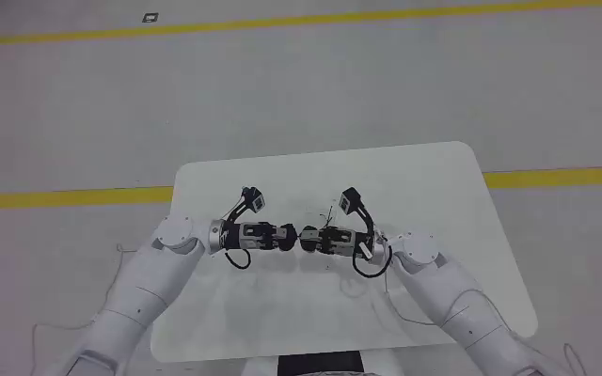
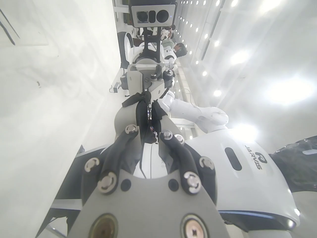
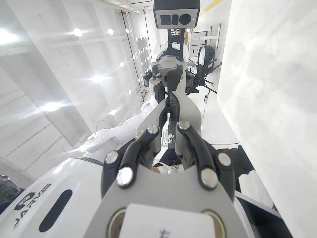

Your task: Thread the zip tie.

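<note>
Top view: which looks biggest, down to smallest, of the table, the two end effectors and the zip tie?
1. table
2. left end effector and right end effector: about alike, so tied
3. zip tie, a thin black strand

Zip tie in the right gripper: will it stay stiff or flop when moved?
Likely springy, not limp: the zip tie juts out thin and unsupported over the table. Its ribbed face in the right gripper probably resists slipping.

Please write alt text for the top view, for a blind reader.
The left end effector and right end effector meet tip to tip over a white table, holding a thin black zip tie between them.
</note>
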Controlling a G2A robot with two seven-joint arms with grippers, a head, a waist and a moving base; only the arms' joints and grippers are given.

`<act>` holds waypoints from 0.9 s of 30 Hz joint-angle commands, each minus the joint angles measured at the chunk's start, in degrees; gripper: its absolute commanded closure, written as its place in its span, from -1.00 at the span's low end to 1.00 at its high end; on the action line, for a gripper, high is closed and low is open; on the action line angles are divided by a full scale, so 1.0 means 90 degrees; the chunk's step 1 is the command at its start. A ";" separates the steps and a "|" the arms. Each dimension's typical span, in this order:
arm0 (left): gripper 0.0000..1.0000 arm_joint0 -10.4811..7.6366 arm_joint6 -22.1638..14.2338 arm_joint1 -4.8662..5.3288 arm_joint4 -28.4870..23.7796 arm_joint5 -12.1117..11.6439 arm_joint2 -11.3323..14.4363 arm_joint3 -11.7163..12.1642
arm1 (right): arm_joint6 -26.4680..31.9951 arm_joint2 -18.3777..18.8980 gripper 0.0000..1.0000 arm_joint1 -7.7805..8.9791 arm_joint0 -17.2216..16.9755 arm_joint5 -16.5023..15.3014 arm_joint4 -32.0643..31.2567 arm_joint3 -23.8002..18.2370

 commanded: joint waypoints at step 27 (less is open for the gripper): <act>1.00 -0.0092 0.0075 0.0022 -0.0103 -0.0061 0.0125 0.0091 | -0.0044 0.0022 -1.00 0.0018 0.0020 -0.0043 0.0135 0.0089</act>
